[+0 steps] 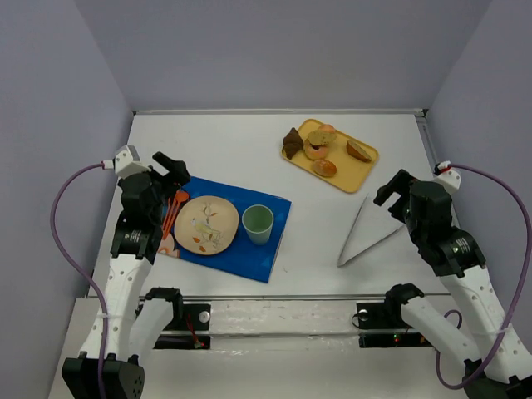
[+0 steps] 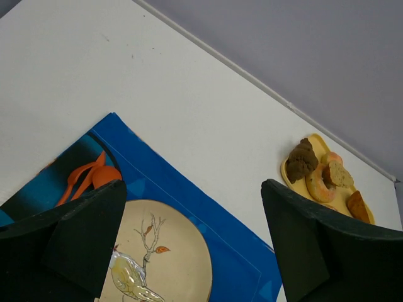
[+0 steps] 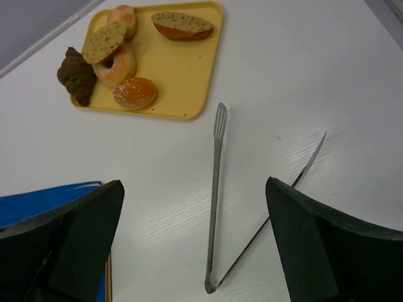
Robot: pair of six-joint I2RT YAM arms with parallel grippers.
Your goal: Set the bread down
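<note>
The bread (image 3: 134, 92), a small golden-brown roll, lies on the yellow tray (image 3: 182, 75) at its near edge, just beside a ring-shaped donut (image 3: 114, 66) with a flat slice (image 3: 104, 41) leaning on it. A dark lumpy pastry (image 3: 77, 75) sits at the tray's left corner and a wedge slice (image 3: 182, 25) at the far side. The left claw (image 1: 170, 169) is spread wide and holds nothing, hovering over the blue mat (image 1: 249, 249) near the orange spoon (image 1: 174, 208), the plate (image 1: 206, 224) and the green cup (image 1: 258, 223). The right claw (image 1: 395, 189) is also wide and holds nothing, above the metal tongs (image 3: 217, 189) lying open on the white surface (image 1: 216, 141).
</note>
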